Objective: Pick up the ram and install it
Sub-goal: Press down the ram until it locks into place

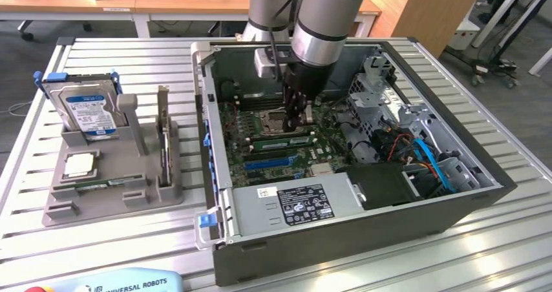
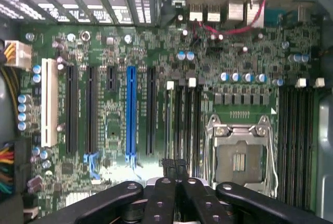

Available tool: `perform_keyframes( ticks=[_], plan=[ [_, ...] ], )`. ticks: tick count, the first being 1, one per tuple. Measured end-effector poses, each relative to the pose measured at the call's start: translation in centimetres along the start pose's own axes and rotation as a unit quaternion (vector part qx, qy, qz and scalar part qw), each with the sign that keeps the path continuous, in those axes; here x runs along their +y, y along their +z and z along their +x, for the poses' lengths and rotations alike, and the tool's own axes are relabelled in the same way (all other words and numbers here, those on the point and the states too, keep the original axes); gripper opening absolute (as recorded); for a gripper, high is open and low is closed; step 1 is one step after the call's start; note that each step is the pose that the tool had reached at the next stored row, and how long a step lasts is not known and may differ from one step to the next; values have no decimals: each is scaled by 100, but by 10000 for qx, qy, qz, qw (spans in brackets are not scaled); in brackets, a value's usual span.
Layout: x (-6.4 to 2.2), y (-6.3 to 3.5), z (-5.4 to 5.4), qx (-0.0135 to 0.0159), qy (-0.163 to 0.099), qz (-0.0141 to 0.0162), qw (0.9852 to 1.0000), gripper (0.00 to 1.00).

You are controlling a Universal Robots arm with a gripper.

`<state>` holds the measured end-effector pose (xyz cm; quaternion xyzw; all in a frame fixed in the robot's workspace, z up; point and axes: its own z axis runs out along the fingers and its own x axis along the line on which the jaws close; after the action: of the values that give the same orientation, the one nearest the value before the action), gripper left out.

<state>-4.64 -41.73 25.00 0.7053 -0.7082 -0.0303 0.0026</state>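
The long green circuit-board ram stick (image 1: 282, 141) lies seated across the motherboard at centre frame of the exterior view, directly under the black jaws (image 1: 299, 121), which are closed. The open grey computer case (image 1: 345, 237) sits on a slatted metal bench (image 1: 112, 247); its walls ring the arm loosely.

An open grey metal computer case (image 1: 345, 227) is set on the slatted aluminium counter (image 1: 112, 240), with a green motherboard (image 1: 258, 134) laid flat inside it. At the exterior view's left of the case, a grey plastic parts holder (image 1: 112, 182) is placed on the counter. A blue-labelled metal hard drive (image 1: 86, 111) is stood in the holder's far end, and a square silver processor chip (image 1: 79, 165) is laid nearer. The black hand (image 1: 299, 121) is positioned inside the case, just above the motherboard, beside an empty metal-framed processor socket (image 2: 239, 156).
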Motion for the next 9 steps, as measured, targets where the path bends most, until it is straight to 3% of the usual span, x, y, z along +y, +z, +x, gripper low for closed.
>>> perform_keyframes(
  ticks=[3,9],
  plan=[
    [-42,-2,0,0,1,0,10000,10],
    [-42,-2,0,0,1,0,10000,10]
  ],
)
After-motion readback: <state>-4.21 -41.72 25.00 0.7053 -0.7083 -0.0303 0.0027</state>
